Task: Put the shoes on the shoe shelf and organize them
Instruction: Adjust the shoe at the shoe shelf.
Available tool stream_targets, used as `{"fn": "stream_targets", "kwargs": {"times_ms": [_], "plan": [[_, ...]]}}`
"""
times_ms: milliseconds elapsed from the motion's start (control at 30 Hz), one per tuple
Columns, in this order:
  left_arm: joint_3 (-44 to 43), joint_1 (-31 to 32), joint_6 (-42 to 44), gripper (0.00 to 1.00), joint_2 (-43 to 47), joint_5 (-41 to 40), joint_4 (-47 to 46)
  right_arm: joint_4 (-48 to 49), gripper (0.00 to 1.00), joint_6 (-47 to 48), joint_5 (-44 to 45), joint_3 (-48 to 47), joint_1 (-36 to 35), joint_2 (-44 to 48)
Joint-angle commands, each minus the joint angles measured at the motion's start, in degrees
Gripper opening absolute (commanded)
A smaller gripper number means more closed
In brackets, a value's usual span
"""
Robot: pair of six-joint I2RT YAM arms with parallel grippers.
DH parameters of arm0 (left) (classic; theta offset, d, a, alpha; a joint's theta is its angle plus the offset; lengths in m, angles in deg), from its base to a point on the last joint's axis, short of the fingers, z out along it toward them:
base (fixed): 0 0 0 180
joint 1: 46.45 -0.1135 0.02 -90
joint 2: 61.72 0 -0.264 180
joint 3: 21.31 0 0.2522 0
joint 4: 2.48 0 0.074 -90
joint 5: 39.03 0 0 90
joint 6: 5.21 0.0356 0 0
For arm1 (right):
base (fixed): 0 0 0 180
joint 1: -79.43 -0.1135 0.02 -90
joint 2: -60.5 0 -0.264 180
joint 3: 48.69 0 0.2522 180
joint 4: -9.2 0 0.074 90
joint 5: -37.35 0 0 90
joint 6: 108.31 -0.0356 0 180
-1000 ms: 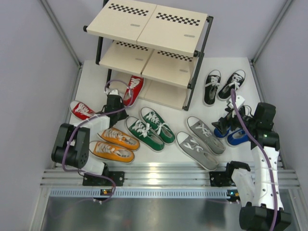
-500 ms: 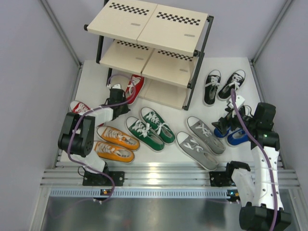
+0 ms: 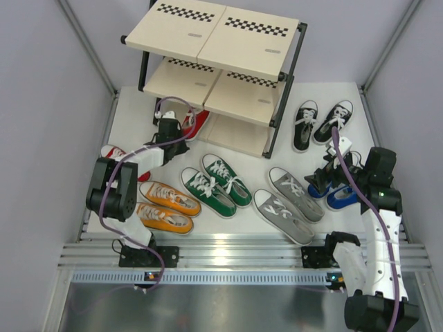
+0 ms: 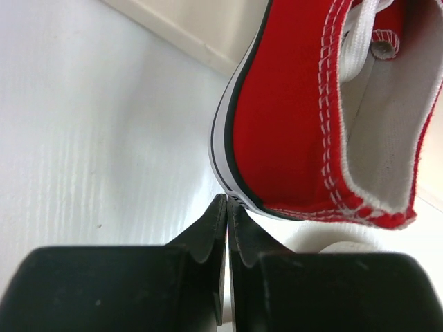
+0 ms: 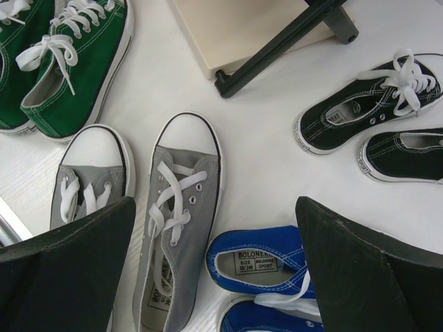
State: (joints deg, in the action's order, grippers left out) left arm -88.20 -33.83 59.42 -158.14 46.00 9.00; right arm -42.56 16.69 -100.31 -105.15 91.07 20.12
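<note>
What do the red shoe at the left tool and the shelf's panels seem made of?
Red shoe: matte canvas-like cloth upper, judging by the raised white stitching; the sole edge looks like smooth white rubber. Shelf panels: matte beige wood or laminate, hard to tell which.

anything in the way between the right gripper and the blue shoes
Nothing visible. The open right gripper hangs over the blue shoes with only air between. The grey shoe lies beside them, off to one side and not in the path.

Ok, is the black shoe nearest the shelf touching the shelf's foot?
Apart. The right wrist view shows bare table between the shelf's foot and that black shoe.
</note>
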Motion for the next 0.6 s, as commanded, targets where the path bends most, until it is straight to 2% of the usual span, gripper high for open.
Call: {"fn": "stream_targets", "kwargs": {"times_ms": [0, 267, 433, 467, 500, 567], "plan": [[-3.48, -0.14, -0.39, 0.07, -2.36, 2.33, -5.27, 0.12, 0.99, 1.56, -1.03, 0.07, -0.13, -0.05], [-4.88, -0.23, -0.30, 0.10, -5.88, 3.04, -5.71, 0.03, 0.99, 1.65, -0.94, 0.16, -0.13, -0.05], [-5.50, -0.23, -0.83, 0.15, -6.41, 3.13, -5.89, 0.12, 0.99, 1.73, -0.94, 0.16, -0.13, 0.04], [-5.41, -0.23, -1.09, 0.17, -6.24, 3.04, -5.89, 0.03, 0.99, 1.73, -0.94, 0.16, -0.13, -0.05], [-4.98, -0.23, -1.09, 0.25, -5.45, 3.04, -5.89, 0.12, 0.99, 1.73, -0.94, 0.16, -0.13, -0.05], [-4.10, -0.32, -1.26, 0.34, -3.78, 2.25, -6.06, -0.06, 0.99, 1.82, -0.86, 0.07, -0.13, -0.05]]}}
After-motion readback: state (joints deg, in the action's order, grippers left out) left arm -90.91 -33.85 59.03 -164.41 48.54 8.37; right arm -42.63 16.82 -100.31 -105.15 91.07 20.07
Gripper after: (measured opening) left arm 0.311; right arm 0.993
